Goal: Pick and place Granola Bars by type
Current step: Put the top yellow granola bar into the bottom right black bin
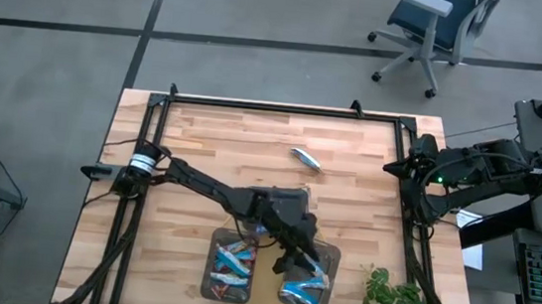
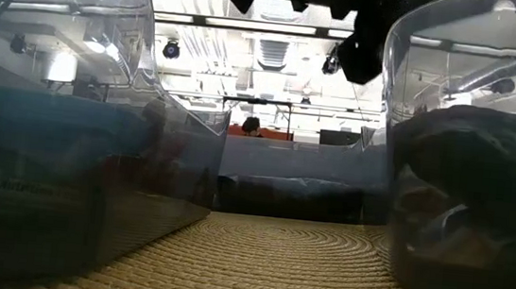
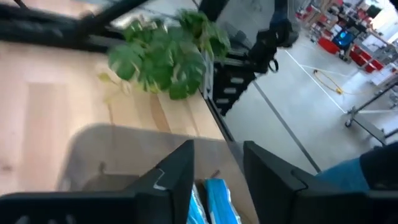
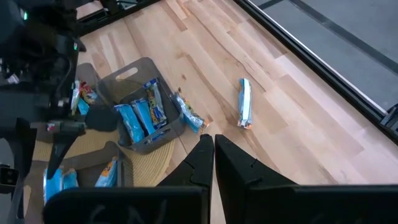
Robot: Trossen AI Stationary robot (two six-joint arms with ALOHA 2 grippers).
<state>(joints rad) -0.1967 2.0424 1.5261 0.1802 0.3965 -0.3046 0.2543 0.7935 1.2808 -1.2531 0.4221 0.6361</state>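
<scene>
Two dark grey trays stand near the table's front edge on a woven mat (image 2: pixel 293 271). The left tray (image 1: pixel 208 266) holds blue and mixed granola bars (image 4: pixel 142 115). The right tray (image 1: pixel 332 268) holds blue bars (image 1: pixel 299 293). My left gripper (image 1: pixel 298 264) hangs open above the right tray, with blue bars (image 3: pixel 219 200) showing through the gap between its fingers (image 3: pixel 180 174). One bar (image 1: pixel 305 159) lies alone mid-table. Another bar (image 4: pixel 189 118) lies by a third tray's outer wall. My right gripper (image 4: pixel 213 140) is shut and parked at the table's right edge.
A potted green plant (image 1: pixel 391 301) stands at the front right corner, close to the right tray. A black metal frame (image 1: pixel 275 108) runs around the table's edges. Bare wood lies between the lone bar and the trays. An office chair (image 1: pixel 428 27) stands beyond the table.
</scene>
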